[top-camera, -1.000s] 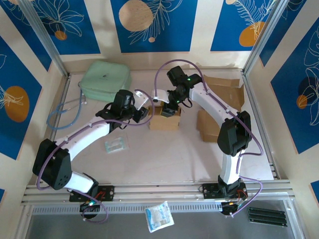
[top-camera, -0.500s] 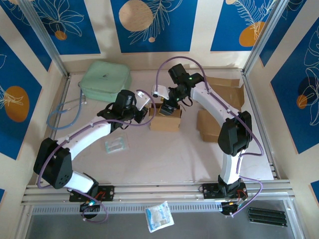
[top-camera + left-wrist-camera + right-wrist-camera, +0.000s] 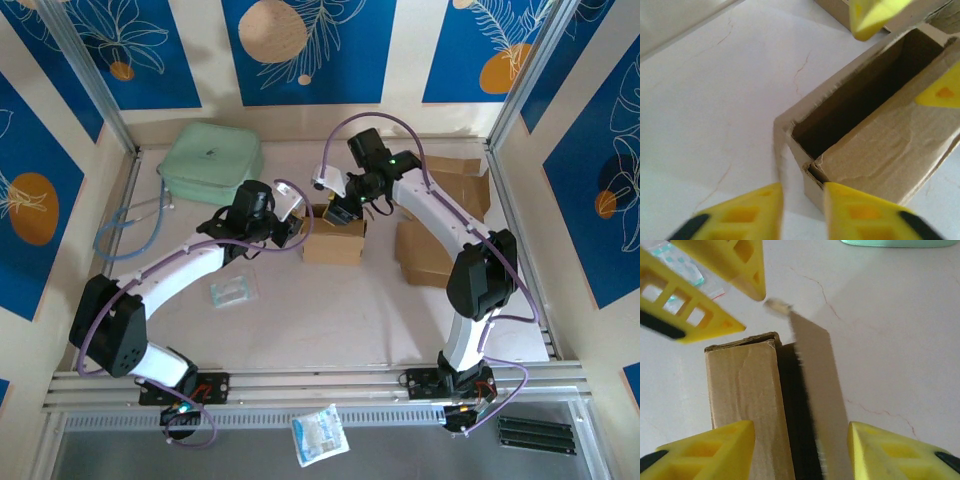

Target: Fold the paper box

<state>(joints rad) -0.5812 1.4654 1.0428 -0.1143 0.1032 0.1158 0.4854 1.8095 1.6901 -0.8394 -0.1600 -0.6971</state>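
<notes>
**Two arms meeting at a paper box (image 3: pixel 335 245) on the far half of the table (image 3: pixel 330 330).**

**Left gripper (image 3: pixel 290 228):** the jaws are narrowly parted with nothing between them. In its wrist view the left gripper (image 3: pixel 801 191) has the box's corner just ahead of the gap. Whether a fingertip grazes the thin loose flap there cannot be told.

**Right gripper (image 3: pixel 337 212):** the jaws are moderately wide and poised over the box's far edge. In its wrist view the right gripper (image 3: pixel 800 427) straddles the box. One finger overlaps the top panel and the other stands over bare table beside an upright flap (contact cannot be judged).

**Materials, from left:**
- A grey-blue cord (image 3: pixel 125 225) lies in loose loops.
- A mint-green pouch (image 3: pixel 212 160) is soft, with rounded corners.
- A small clear packet (image 3: pixel 233 290) carries teal print.
- The paper box (image 3: pixel 880 145) is brown cardboard, long and rectangular. Its top is open, its face creased and its cut edges ragged.
- Flat brown cardboard sheets (image 3: pixel 440 250) lie at the right.
- The table is matte white with hairline cracks.
- The fingers are yellow plastic with lattice cut-outs.

**Hard to make out:**
- The box's interior is in deep shadow.
- Both wrist views crop the box.
- The opposing gripper's fingertips appear blurred at each wrist frame's far edge.
</notes>
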